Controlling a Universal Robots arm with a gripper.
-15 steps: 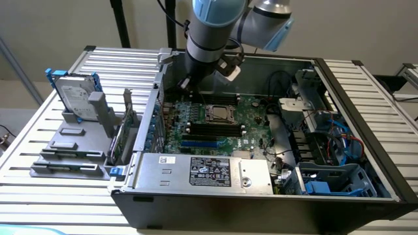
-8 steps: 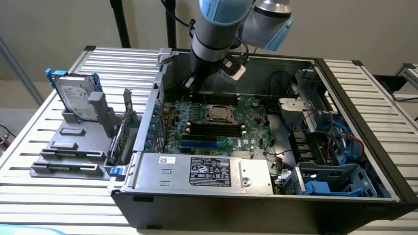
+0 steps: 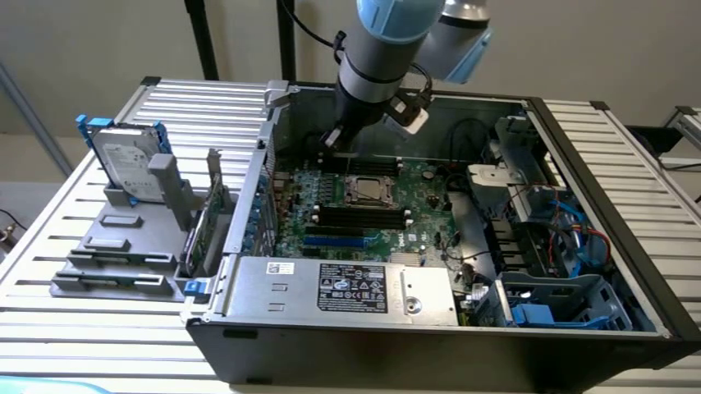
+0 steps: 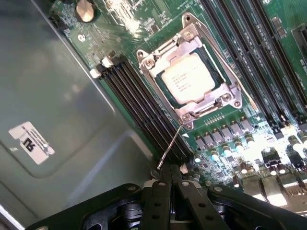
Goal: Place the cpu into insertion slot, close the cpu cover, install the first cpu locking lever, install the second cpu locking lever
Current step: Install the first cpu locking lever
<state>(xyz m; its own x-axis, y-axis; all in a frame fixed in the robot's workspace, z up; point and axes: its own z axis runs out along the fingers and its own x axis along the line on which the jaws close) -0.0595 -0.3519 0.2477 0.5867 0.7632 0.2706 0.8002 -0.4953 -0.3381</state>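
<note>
Where end effector hangs: closed tight, tip touching locking lever.
Obstacles: memory slots, 6 o'clock of cpu cover.
Room: case wall, 9 o'clock.

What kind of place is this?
Probably a robotics test bench for computer assembly: an opened desktop tower lies on a slatted metal table, and a hard drive stands in a grey fixture beside it.

hard drive upright in grey rack; power supply in open case; slatted table
</note>
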